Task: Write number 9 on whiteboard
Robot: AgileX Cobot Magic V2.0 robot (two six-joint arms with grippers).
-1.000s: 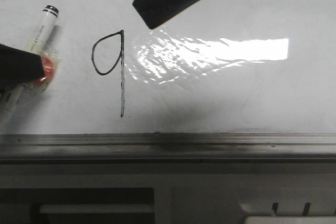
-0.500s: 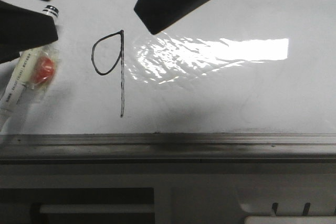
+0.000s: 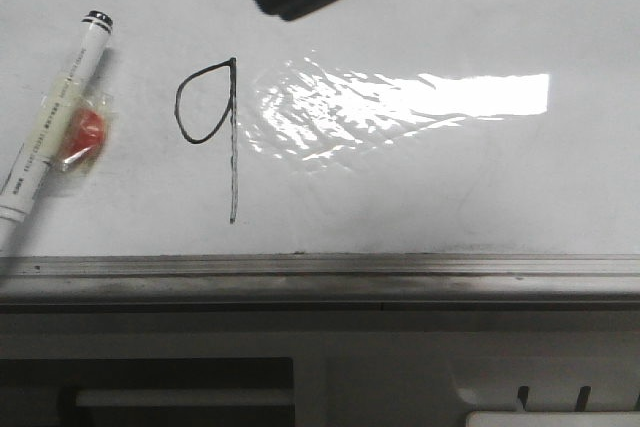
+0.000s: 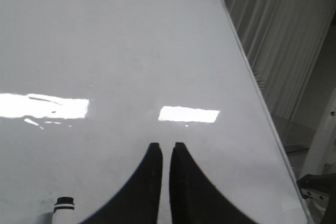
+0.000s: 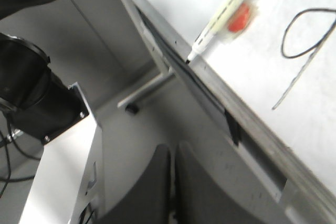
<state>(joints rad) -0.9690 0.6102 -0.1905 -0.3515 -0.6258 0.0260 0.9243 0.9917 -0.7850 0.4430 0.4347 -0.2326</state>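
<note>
The 9 is done, so the pen lies left of it and both claws are closed, holding nothing.

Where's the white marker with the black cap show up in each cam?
Front view: the white marker with the black cap lies at the far left of the whiteboard, left of the hand-drawn number 9.
Left wrist view: only its capped end shows, beside the left gripper.
Right wrist view: it lies diagonally near the number 9.
Shared landmark: the marker's red sticker.
</note>
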